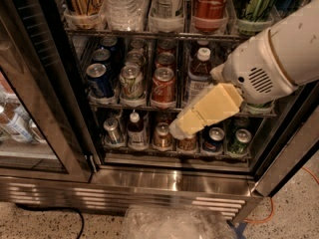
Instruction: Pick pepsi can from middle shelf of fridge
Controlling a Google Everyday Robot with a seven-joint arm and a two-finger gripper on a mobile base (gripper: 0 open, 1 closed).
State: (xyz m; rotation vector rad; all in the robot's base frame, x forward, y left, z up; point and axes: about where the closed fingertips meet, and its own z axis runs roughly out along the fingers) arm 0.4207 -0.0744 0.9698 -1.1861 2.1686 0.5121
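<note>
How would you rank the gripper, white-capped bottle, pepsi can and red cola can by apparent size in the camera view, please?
1. gripper, in front of the middle shelf; nearer the camera, so inflated.
2. white-capped bottle.
3. pepsi can and red cola can look alike; unranked.
</note>
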